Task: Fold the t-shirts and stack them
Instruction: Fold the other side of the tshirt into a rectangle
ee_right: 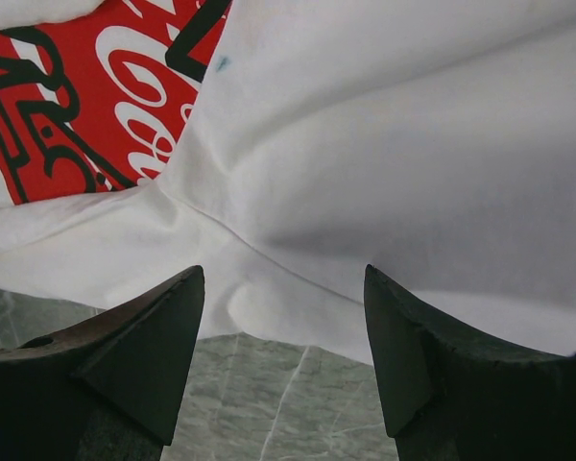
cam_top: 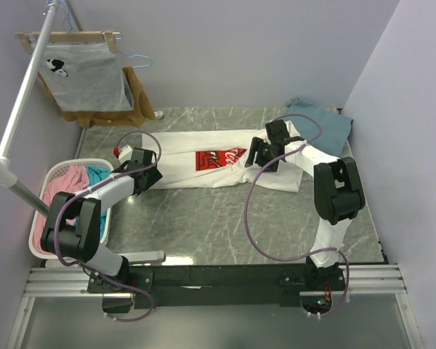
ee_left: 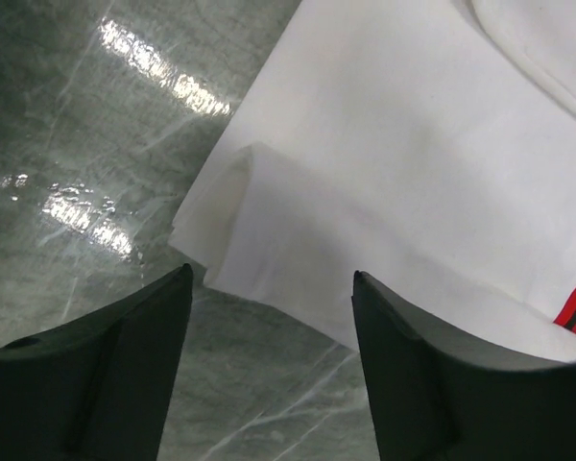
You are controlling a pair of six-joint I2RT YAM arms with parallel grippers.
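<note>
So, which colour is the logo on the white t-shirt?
Red with white lettering, clearest in the right wrist view.

Left end effector (ee_left: 269,288) low, jaws apart, holding nothing; right end effector (ee_right: 283,288) likewise.

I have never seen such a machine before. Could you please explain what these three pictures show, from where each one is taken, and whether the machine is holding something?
These are two robot arms fixed at the table's near edge. The overhead picture looks down from above and behind them. The other two come from cameras on each wrist; the dark shapes at the bottom are fingers. A white t-shirt with a red logo lies spread on the table, and a blue t-shirt lies in the far right corner. The left end effector and the right end effector are both open above the white shirt's edge. Nothing is held.
</note>
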